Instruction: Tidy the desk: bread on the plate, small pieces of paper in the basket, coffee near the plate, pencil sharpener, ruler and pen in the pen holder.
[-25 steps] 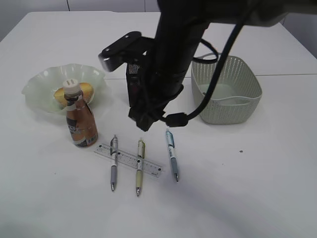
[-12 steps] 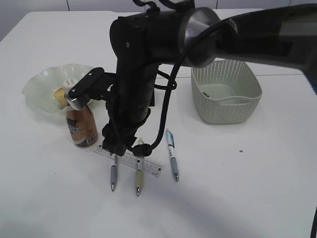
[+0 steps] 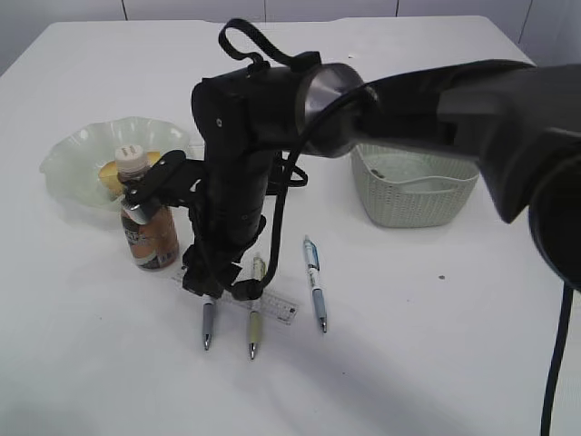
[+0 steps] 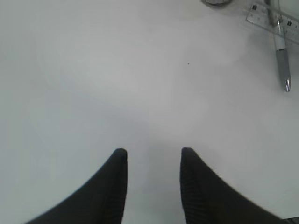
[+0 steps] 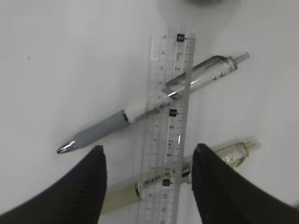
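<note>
My right gripper (image 5: 149,148) is open, its jaws on either side of the clear ruler (image 5: 169,126), which lies across a grey-grip pen (image 5: 107,125) and a beige pen (image 5: 122,191). In the exterior view this gripper (image 3: 221,283) is low over the ruler (image 3: 277,310), the grey pen (image 3: 208,323) and the beige pen (image 3: 254,320). A blue pen (image 3: 315,283) lies to their right. The coffee bottle (image 3: 150,229) stands in front of the plate (image 3: 77,150) that holds the bread (image 3: 111,173). My left gripper (image 4: 153,151) is open and empty over bare table. The pen holder and the sharpener are out of view.
A pale green basket (image 3: 427,193) stands at the right behind the black arm (image 3: 381,86). In the left wrist view the grey pen's tip (image 4: 283,65) and the ruler's end (image 4: 275,17) show at the top right.
My right arm has swung left from beside the basket and come down over the ruler and the two left pens. The objects have not moved.
</note>
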Controlling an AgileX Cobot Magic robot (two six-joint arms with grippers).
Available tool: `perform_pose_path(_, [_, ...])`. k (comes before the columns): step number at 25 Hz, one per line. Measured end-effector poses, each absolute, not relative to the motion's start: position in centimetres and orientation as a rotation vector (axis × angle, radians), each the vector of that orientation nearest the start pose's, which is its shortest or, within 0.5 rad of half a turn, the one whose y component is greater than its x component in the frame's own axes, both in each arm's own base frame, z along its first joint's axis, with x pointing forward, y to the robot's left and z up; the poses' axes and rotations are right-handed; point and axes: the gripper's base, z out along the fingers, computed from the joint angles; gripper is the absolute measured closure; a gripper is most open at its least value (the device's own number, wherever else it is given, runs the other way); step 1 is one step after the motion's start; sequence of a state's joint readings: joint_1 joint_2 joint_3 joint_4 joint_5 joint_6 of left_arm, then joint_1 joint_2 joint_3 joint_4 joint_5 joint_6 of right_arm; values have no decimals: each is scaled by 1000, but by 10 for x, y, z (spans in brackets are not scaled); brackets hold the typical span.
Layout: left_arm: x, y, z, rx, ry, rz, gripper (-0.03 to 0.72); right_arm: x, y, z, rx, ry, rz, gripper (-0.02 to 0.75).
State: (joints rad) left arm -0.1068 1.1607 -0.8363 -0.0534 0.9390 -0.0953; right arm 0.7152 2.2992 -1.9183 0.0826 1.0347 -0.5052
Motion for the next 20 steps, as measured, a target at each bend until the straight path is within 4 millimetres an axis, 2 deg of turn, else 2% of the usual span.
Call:
perform_pose_path(8, [207, -26, 277, -17, 2729, -126, 408, 369, 326, 155, -1629, 2411, 110, 310])
perform_pose_path(14, [207, -26, 277, -17, 2724, -127, 408, 370, 326, 144, -1636, 2431, 97, 222])
perform_pose_path(20, [207, -26, 277, -17, 2723, -127, 409, 370, 326, 141, -1638, 2434, 92, 206])
